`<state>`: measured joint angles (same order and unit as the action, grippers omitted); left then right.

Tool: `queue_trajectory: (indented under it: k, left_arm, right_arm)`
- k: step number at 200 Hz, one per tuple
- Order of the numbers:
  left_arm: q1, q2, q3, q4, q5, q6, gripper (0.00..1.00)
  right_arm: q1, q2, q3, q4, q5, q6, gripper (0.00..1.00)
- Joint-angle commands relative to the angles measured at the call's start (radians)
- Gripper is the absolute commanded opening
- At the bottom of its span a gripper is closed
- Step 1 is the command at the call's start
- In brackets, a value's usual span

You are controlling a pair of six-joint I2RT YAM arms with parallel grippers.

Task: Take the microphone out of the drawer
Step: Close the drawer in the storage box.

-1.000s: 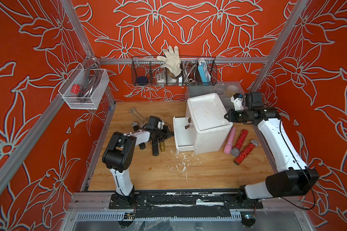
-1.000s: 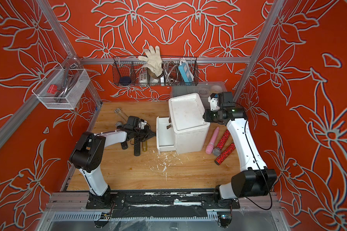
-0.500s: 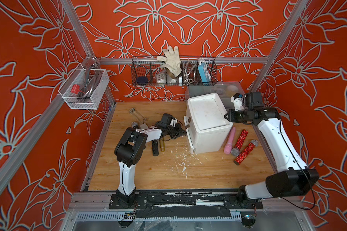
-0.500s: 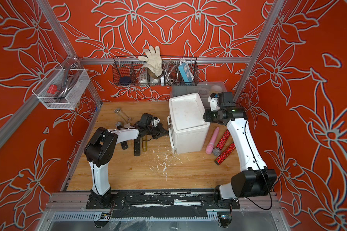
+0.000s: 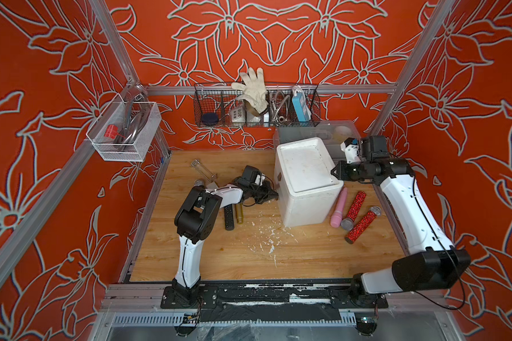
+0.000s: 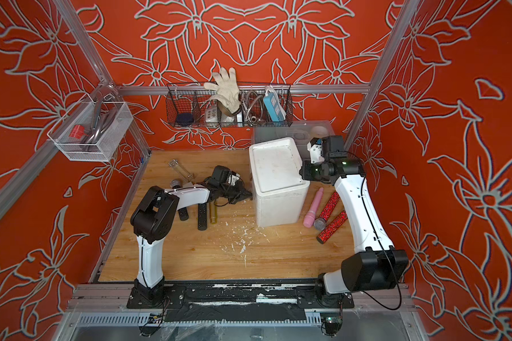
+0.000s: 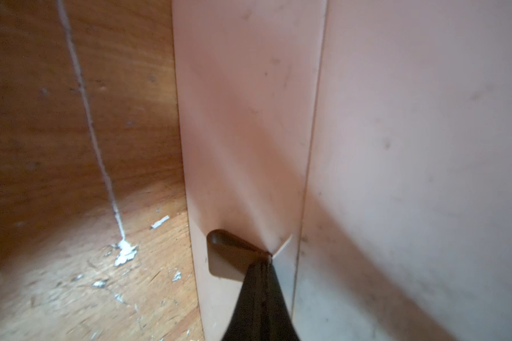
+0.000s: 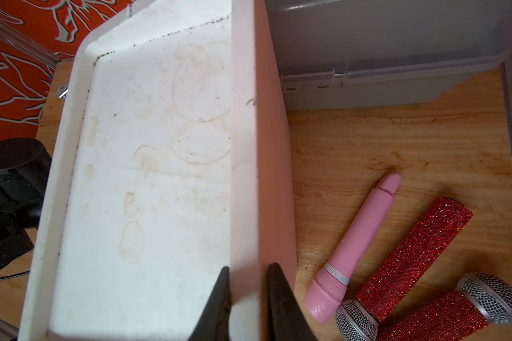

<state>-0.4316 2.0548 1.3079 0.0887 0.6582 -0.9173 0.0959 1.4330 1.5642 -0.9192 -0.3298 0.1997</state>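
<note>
The white drawer unit stands at the back of the wooden floor with its drawer pushed in flush, so nothing inside shows. My left gripper is shut, its tip touching the edge of the drawer's handle recess. My right gripper is shut on the unit's top rim. Right of the unit lie a pink microphone and two red glitter microphones. A black microphone lies under my left arm.
A grey bin stands behind the unit. A wire basket with a glove hangs on the back wall, and a white mesh basket on the left wall. A glass tube and white flakes lie on the floor.
The drawer stood pulled out a second ago; my left gripper has moved right against its front and it is now shut flush. The right arm has not moved.
</note>
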Motion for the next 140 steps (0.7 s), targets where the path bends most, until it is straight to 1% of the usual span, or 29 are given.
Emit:
queue_trajectory:
  k: [1, 7, 13, 19, 26, 32, 63, 67, 70, 72, 84, 90, 92, 94, 106, 122, 140]
  left_arm:
    - [-0.017, -0.036, 0.020, -0.051, 0.000, 0.060, 0.32]
    - [-0.013, -0.053, 0.018, -0.074, -0.008, 0.075, 0.45]
    - [-0.007, -0.073, 0.012, -0.095, -0.021, 0.088, 0.55]
    - [-0.001, -0.094, 0.008, -0.120, -0.032, 0.103, 0.62]
    - [0.007, -0.120, 0.003, -0.145, -0.046, 0.118, 0.67]
    - [0.016, -0.142, -0.004, -0.165, -0.054, 0.130, 0.71]
    - [0.071, -0.252, -0.030, -0.260, -0.065, 0.179, 0.83]
    - [0.081, -0.266, -0.034, -0.276, -0.065, 0.187, 0.83]
    - [0.087, -0.279, -0.035, -0.287, -0.066, 0.194, 0.84]
    - [0.093, -0.287, -0.037, -0.296, -0.067, 0.200, 0.85]
    - [0.123, -0.345, -0.045, -0.352, -0.089, 0.240, 0.92]
    - [0.138, -0.376, -0.048, -0.384, -0.105, 0.267, 0.93]
    - [0.144, -0.387, -0.047, -0.396, -0.111, 0.278, 0.97]
    - [0.149, -0.397, -0.047, -0.409, -0.118, 0.287, 0.98]
    - [0.183, -0.454, -0.038, -0.495, -0.172, 0.359, 1.00]
    - [0.230, -0.520, -0.022, -0.611, -0.274, 0.468, 1.00]
    - [0.275, -0.590, -0.045, -0.686, -0.430, 0.565, 1.00]
  right_arm:
    - [0.005, 0.018, 0.033, -0.034, -0.046, 0.003, 0.32]
    - [0.003, 0.017, 0.043, -0.038, -0.037, 0.001, 0.41]
    - [0.001, 0.015, 0.053, -0.037, -0.032, 0.004, 0.48]
    - [-0.003, 0.014, 0.063, -0.034, -0.030, 0.008, 0.56]
    - [-0.008, 0.012, 0.077, -0.030, -0.027, 0.014, 0.62]
    - [-0.013, 0.010, 0.088, -0.026, -0.025, 0.020, 0.66]
    - [-0.033, -0.002, 0.159, -0.014, -0.002, 0.040, 0.85]
    - [-0.037, -0.006, 0.166, -0.012, 0.005, 0.041, 0.90]
    - [-0.041, -0.009, 0.169, -0.011, 0.012, 0.041, 0.97]
    - [-0.043, -0.011, 0.171, -0.010, 0.017, 0.042, 0.99]
    - [-0.058, -0.031, 0.157, 0.005, 0.068, 0.041, 1.00]
    - [-0.066, -0.045, 0.136, 0.016, 0.109, 0.041, 1.00]
    - [-0.068, -0.049, 0.128, 0.020, 0.121, 0.041, 1.00]
    - [-0.072, -0.055, 0.117, 0.025, 0.136, 0.042, 1.00]
    - [-0.093, -0.086, 0.046, 0.060, 0.207, 0.044, 1.00]
    - [-0.114, -0.151, -0.110, 0.156, 0.304, 0.023, 1.00]
    - [-0.126, -0.266, -0.370, 0.390, 0.349, -0.039, 1.00]
